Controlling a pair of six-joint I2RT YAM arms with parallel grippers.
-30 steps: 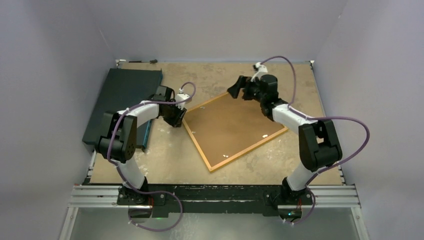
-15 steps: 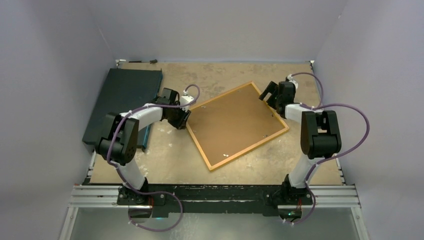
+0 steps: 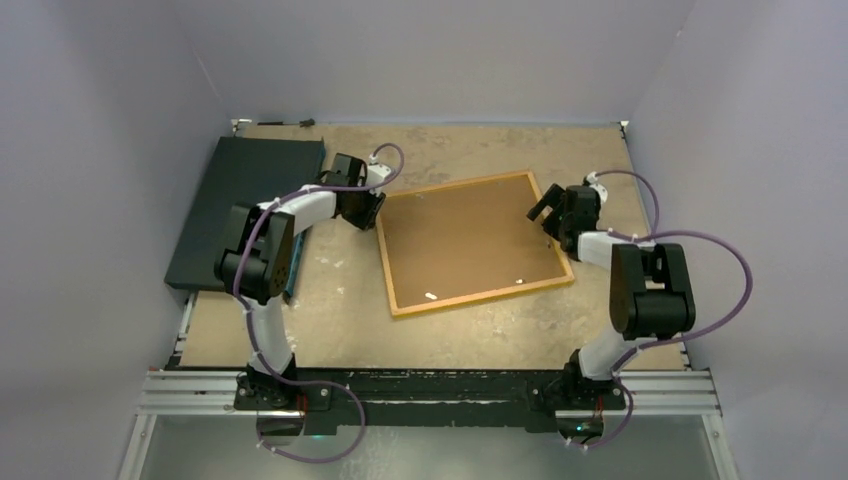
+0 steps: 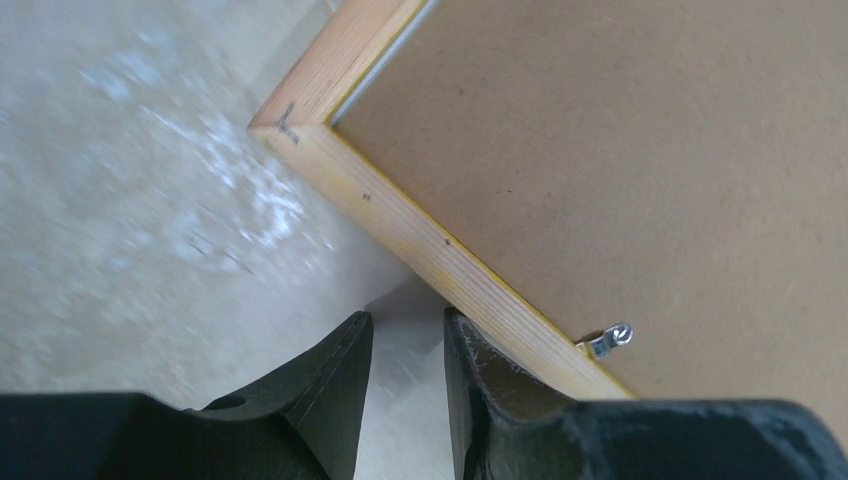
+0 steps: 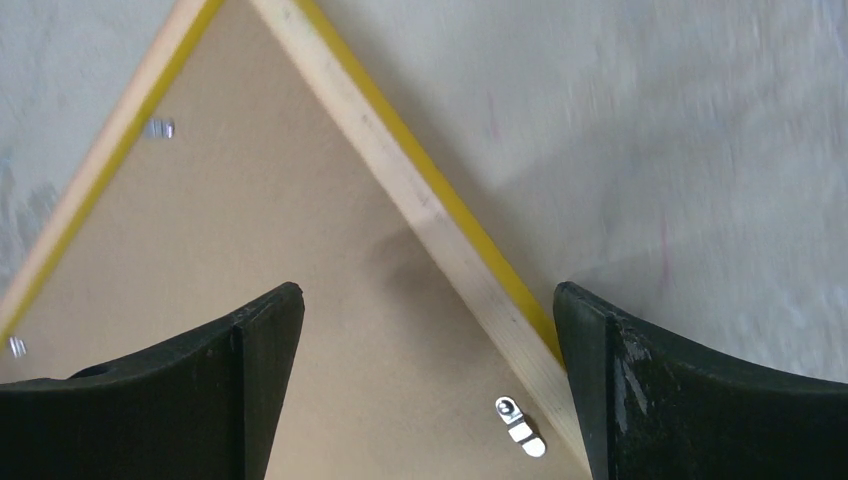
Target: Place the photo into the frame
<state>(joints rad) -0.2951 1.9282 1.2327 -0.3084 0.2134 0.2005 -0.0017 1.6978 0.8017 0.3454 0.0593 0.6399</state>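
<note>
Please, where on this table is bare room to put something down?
Free: the far strip of sandy tabletop behind the face-down wooden frame, and the near strip between frame and mounting rail. Crowded: between the dark flat slab and frame, where the left claw sits; the right claw straddles the frame's right edge.

Tan table (image 3: 330, 310) w/ frame (image 3: 472, 242) back-up mid, dark slab (image 3: 250, 200) L.

frame (image 3: 470, 240) lies back up, left end effector (image 3: 371, 210) and right end effector (image 3: 546, 208) flanking it.
</note>
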